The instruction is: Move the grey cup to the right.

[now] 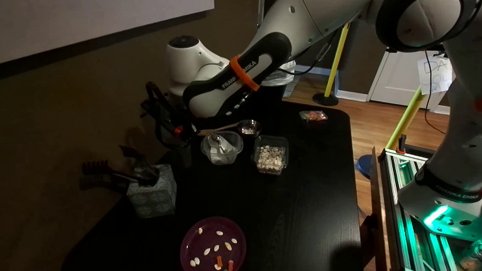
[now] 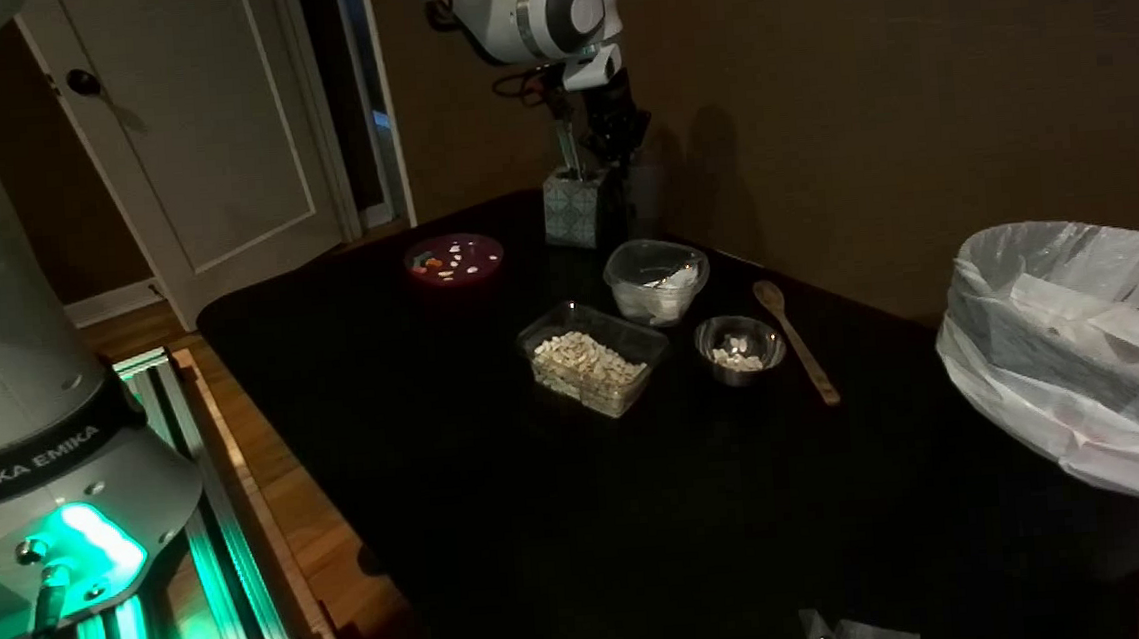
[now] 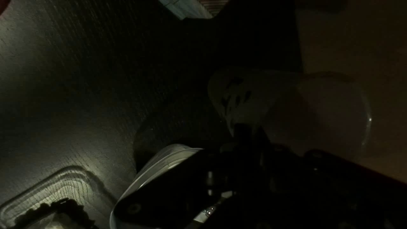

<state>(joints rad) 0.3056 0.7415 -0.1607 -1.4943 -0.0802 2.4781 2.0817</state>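
Grey cup [image 3: 286, 108], translucent, at end effector [image 3: 249, 135]

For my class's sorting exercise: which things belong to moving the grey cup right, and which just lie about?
Belong: grey cup; gripper.
Lying about: purple plate; patterned box; dark utensils; wooden spoon; small bowl; rounded tub; rectangular tub; clear packet.

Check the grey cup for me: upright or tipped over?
Upright, it seems: dim as the wrist view is, the grey cup has its base toward the table and its rim facing away.
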